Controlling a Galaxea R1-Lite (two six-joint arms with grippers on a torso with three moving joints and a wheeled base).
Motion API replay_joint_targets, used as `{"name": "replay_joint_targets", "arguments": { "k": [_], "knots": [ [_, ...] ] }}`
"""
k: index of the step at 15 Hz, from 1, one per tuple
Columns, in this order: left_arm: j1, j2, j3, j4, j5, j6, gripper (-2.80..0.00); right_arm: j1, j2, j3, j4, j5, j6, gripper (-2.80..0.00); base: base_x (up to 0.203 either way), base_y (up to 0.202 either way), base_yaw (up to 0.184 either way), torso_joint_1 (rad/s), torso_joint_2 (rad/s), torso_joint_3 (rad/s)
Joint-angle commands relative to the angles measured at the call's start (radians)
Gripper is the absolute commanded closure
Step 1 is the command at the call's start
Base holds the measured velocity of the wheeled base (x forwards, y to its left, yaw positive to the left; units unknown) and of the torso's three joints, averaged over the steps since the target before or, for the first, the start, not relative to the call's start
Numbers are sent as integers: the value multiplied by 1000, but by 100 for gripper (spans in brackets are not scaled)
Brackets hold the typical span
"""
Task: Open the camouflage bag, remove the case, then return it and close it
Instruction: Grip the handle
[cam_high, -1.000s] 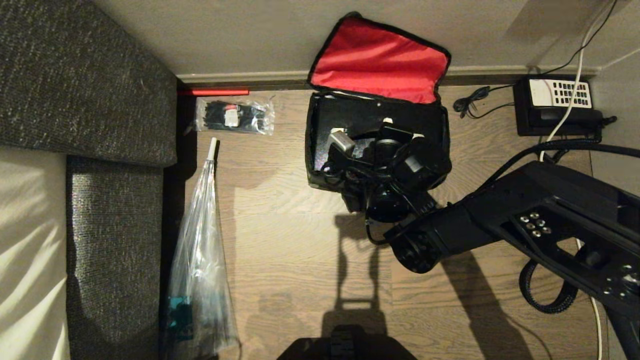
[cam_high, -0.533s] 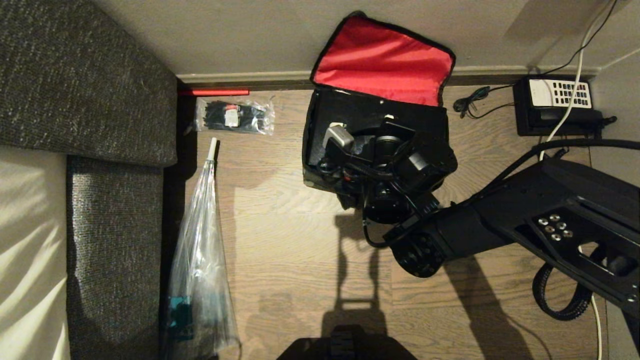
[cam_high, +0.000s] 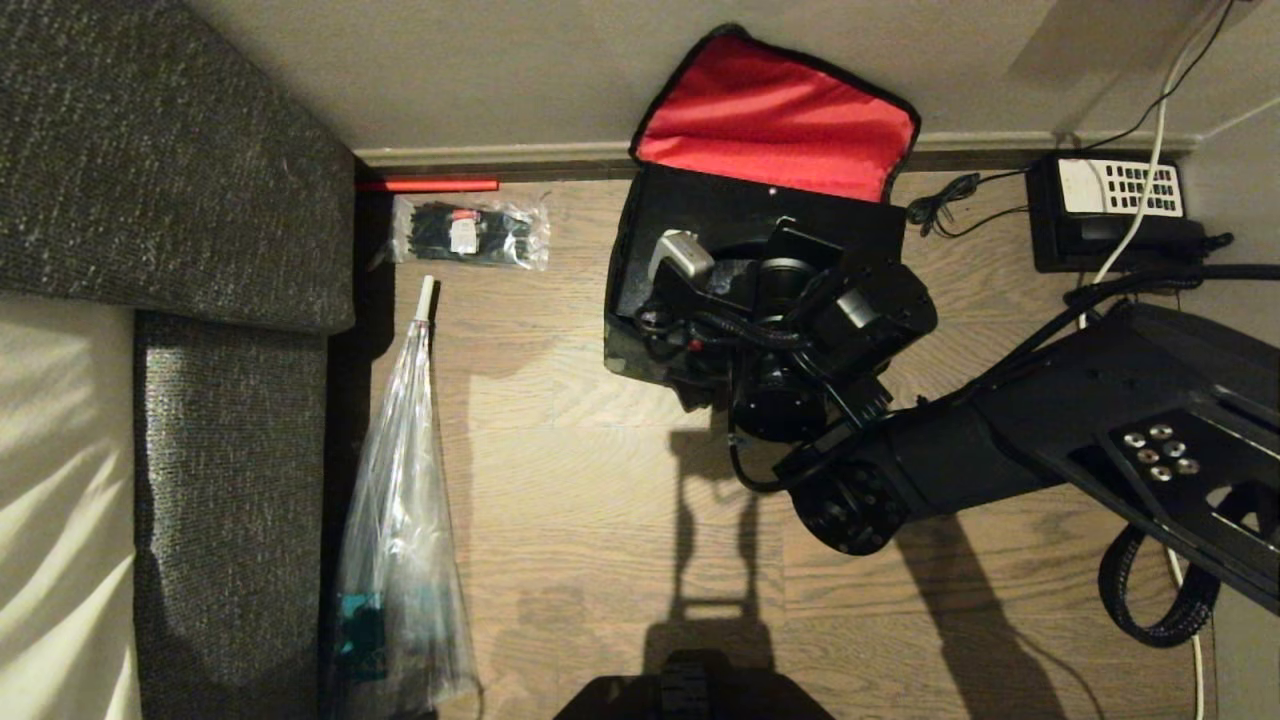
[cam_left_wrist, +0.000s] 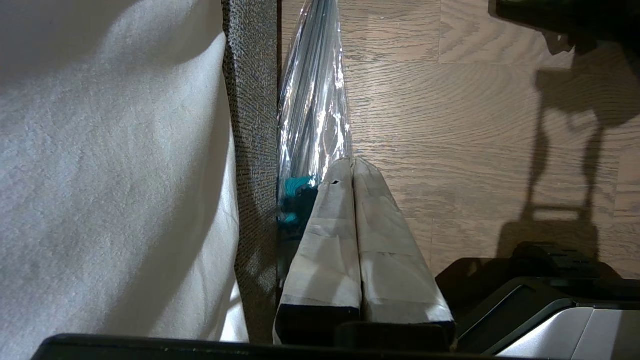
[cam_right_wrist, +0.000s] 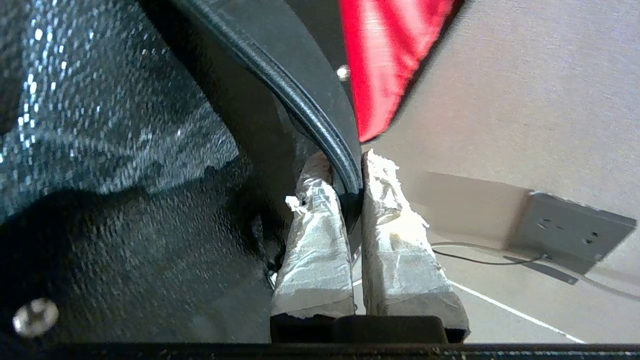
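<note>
A grey sofa (cam_high: 170, 200) with a pale cushion fills the left edge of the wooden floor (cam_high: 580, 500), running all the way up to the back wall. The right arm (cam_high: 1000, 450) comes in from the right edge and bends over the camouflage bag (cam_high: 640, 350), which stands on the floor at the back edge, right against the skirting. The bag's lid is thrown open and leans on the wall, red lining (cam_high: 780, 115) facing out. The case (cam_high: 740, 210), flat and black, stands up out of the bag's mouth just below the lining, its upper edge level with the lid's hinge. The right gripper (cam_right_wrist: 345, 172) is clamped on the case's handle: in the right wrist view a taped finger (cam_right_wrist: 312, 240) sits on either side, the curved black strap pinched between them, with the case's shiny black surface behind.

A long, folded clear plastic umbrella (cam_high: 400, 560) lies along the foot of the sofa, a teal thing at its near end. The left gripper (cam_left_wrist: 353, 165) hangs beside that end of the umbrella, its two taped fingers pressed together on nothing. A black desk phone (cam_high: 1110, 210) with a white keypad sits in the far right corner of the floor, cables trailing from it. A small packet of black cable ties (cam_high: 470, 232) lies at the back edge near the sofa.
</note>
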Motion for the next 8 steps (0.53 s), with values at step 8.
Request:
{"name": "replay_joint_targets", "arguments": {
  "k": [8],
  "knots": [
    [0, 0, 0, 0, 0, 0, 0, 7, -23, 14, -10, -31, 4, 0, 0, 0, 0, 0, 0, 0]
  ]
}}
